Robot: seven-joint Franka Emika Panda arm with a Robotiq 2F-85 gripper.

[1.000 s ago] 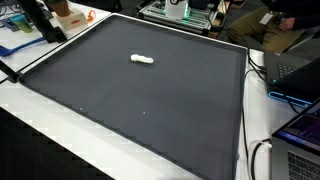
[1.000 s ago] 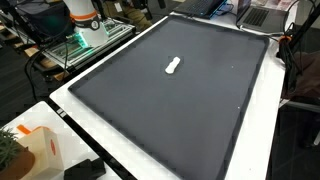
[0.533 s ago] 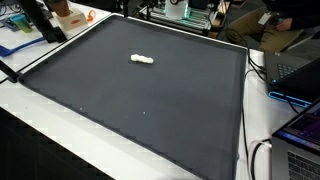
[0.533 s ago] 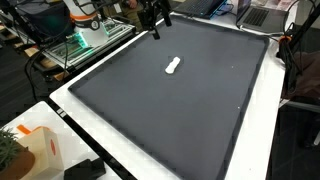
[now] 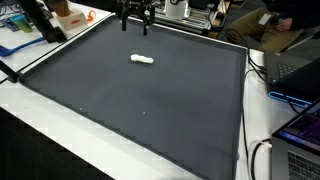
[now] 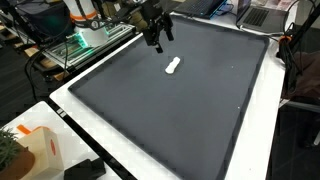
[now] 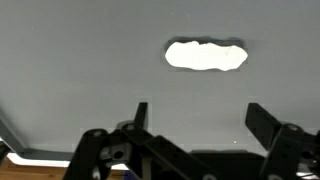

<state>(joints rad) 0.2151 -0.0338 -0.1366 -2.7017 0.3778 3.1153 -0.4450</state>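
A small white lumpy object lies on the dark mat, toward its far part in both exterior views. My gripper hangs above the mat's edge, short of the white object and apart from it. In the wrist view the white object lies ahead of the gripper, whose black fingers stand wide apart with only bare mat between them. The gripper is open and holds nothing.
A white table border rings the mat. An orange-and-white box sits at a near corner. Laptops and cables lie beside one side. Lab equipment with green light stands behind the arm.
The arm has come into view over the mat's far edge and moved closer to the white object. The object has not moved. The jaws stay open.
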